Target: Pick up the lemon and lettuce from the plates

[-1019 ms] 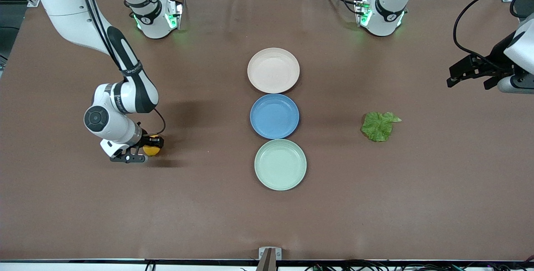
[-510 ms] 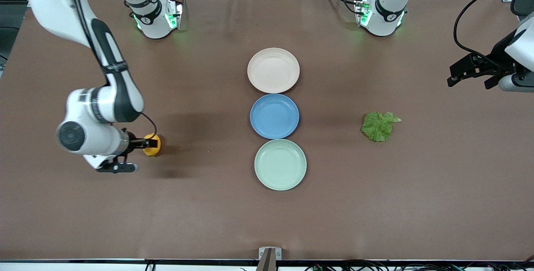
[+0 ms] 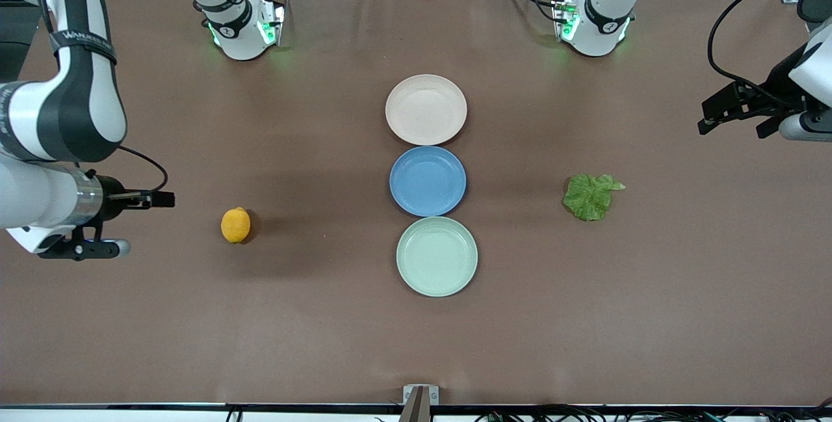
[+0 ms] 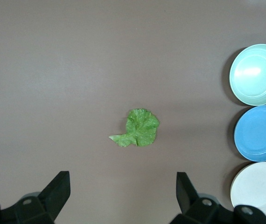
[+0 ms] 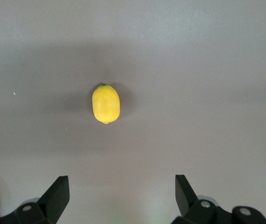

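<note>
The small oval yellow-orange lemon (image 3: 235,225) lies by itself on the brown bench (image 3: 312,331), toward the right arm's end, well apart from the three plates. A second ago the right gripper (image 3: 159,199) was down around it; half a second ago it had just let go and was drawing off; now it is pulled well away, up over the bench edge at that end, with nothing in it. From the right wrist view the lemon (image 5: 106,103) sits clear of the two dark fingertips (image 5: 58,191), which stand wide apart.

The crinkled bright green lettuce leaf (image 3: 590,196) lies flat on the bench toward the left arm's end, in the same spot as before, its paler stem end pointing toward that end. The left gripper (image 3: 715,113) hangs over the bench edge there, waiting, barely shifted; the left wrist view shows its fingers (image 4: 58,189) spread wide with the lettuce (image 4: 140,128) lying below them.

In the middle the beige-cream round plate (image 3: 426,110), the blue round plate (image 3: 428,181) and the pale mint green round plate (image 3: 437,256) stand in a row, each touching the next, the mint one nearest the front camera. All three hold nothing and have not moved.
</note>
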Available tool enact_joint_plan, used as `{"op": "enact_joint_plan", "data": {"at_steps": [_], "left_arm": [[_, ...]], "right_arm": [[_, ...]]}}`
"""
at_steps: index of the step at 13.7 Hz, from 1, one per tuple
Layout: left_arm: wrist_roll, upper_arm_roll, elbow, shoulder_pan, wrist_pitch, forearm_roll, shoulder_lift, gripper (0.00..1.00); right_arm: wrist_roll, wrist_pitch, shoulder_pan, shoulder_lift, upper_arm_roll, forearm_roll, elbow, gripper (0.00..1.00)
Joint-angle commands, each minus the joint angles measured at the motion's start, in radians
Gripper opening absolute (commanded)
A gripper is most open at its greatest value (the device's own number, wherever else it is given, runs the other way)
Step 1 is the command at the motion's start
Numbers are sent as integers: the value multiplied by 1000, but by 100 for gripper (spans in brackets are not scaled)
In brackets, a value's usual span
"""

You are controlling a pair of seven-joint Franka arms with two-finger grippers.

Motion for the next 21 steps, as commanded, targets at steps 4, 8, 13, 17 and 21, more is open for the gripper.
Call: {"op": "enact_joint_plan", "data": {"at_steps": [4, 8, 13, 17, 21], "left_arm": [[-5, 0, 1, -6, 8, 23, -14, 100], [-5, 0, 1, -6, 12, 23, -12, 100], [-6, 0, 1, -6, 12, 22, -12, 100], [-5, 0, 1, -5, 12, 22, -12, 100], [-5, 0, 1, -5, 14, 22, -14, 100]], "right_arm": [[-6, -106, -28, -13, 14, 3, 53, 100], [-18, -100, -45, -62, 14, 9, 37, 100], [-26, 100, -54, -288, 13, 9, -278, 100], [-29, 173, -54, -421, 11, 9, -441, 100], [-29, 175, -68, -494, 11, 9, -507, 100]]}}
